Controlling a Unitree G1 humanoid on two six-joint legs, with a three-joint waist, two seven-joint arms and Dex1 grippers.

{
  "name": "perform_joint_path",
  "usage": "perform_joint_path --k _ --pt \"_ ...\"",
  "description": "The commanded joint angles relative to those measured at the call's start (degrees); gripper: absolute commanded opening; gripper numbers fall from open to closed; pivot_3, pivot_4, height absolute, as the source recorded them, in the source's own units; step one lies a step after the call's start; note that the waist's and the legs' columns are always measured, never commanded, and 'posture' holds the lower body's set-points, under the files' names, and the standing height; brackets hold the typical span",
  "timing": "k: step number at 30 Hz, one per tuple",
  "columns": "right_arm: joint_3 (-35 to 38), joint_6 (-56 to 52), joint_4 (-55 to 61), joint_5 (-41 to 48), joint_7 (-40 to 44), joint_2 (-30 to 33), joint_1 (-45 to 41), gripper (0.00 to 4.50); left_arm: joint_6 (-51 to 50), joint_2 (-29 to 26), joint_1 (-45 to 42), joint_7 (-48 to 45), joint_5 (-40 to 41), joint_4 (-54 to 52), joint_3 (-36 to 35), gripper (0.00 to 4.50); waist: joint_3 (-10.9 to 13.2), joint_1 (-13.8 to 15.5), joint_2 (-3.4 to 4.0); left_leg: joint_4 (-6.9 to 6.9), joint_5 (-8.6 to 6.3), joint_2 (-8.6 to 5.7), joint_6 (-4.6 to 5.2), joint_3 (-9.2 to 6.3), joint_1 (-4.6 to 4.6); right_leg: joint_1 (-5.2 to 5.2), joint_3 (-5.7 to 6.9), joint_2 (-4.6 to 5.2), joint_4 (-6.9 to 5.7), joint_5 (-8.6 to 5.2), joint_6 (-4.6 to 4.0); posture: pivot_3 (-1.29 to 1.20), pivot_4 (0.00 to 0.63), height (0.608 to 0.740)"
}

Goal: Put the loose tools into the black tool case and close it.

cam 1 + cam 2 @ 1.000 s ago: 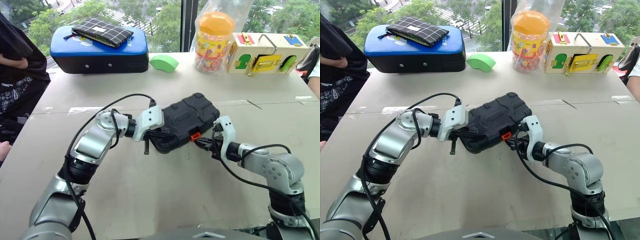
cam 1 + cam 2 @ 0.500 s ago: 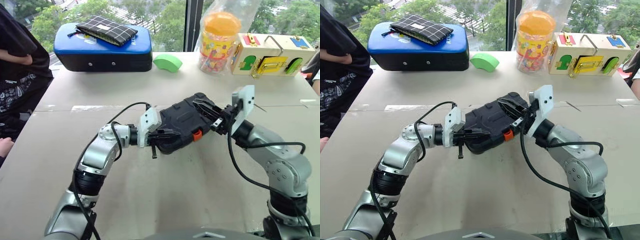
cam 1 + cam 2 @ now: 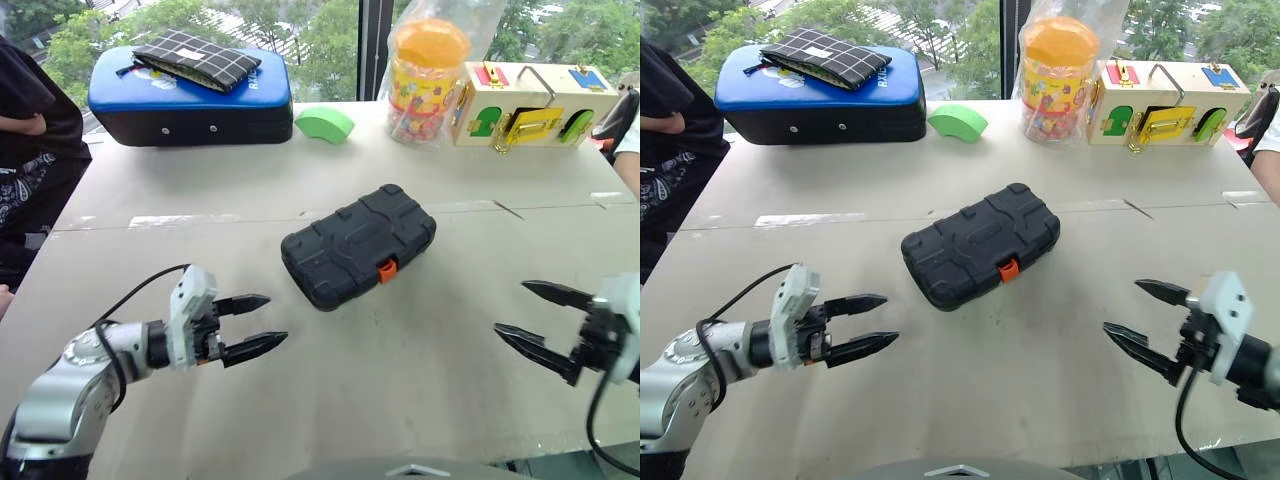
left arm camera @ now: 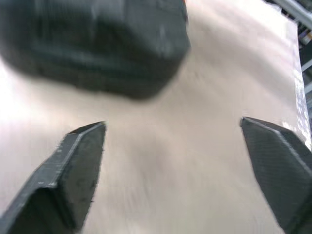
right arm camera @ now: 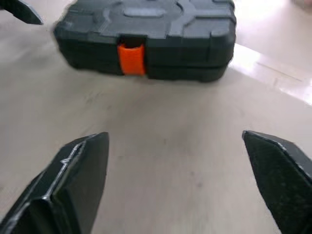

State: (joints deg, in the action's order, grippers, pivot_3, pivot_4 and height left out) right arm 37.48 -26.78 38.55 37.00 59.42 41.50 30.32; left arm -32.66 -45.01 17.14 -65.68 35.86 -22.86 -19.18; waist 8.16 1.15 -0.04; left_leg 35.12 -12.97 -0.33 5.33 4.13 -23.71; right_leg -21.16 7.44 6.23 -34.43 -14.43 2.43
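So the black moulded-plastic tool case (image 3: 358, 246) with the ribbed shell is lying flat in the middle of the pale table (image 3: 330, 380), lid down, small orange latch (image 3: 388, 270) facing the robot's side. No loose screwdrivers or flat tools are lying on the tabletop around it, so the job looks pretty much done at this point.

If anything's left, it's confirming that latch is really snapped. Judging from the right wrist view, the orange tab (image 5: 130, 59) sits flush across the seam between the two halves, which looks like a proper close. Best thing for the robot here is to keep both arms well off the case so nothing nudges it, and only go back in with one fingertip on the tab if the lid seems to gape.

Pose-wise: the left gripper (image 3: 254, 324) sits near the case on its left, closer to the robot, black fingers spread wide with nothing between them, pointing roughly level toward the case's near corner. The right gripper (image 3: 533, 318) is well apart from the case on its right, fingers also splayed and empty, aimed back inward across the table. Both hover above the surface, not touching anything.
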Motion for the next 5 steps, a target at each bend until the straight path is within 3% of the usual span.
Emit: perform_joint_path --k 1,5 --pt "5.72 4.77 -1.24 -0.04 4.08 -0.48 3.53 4.50 2.52 -0.70 2.16 0.07 -0.31 -2.03 -2.84 4.46 0.01 0.19 -0.09 0.00 0.00 0.00 0.00 0.00 -0.01 -0.01 -0.02 0.00 0.00 -0.01 -0.01 0.00 0.150 0.740" --pt "7.32 7.00 -3.28 -0.06 5.59 -0.91 6.02 4.50 0.26 -0.41 2.89 0.43 2.87 -2.60 -3.43 4.46 0.05 0.21 -0.01 0.00 -0.01 -0.03 0.02 0.02 -0.05 -0.03 -0.22 0.00 0.07 -0.01 -0.01 0.00 0.150 0.740"
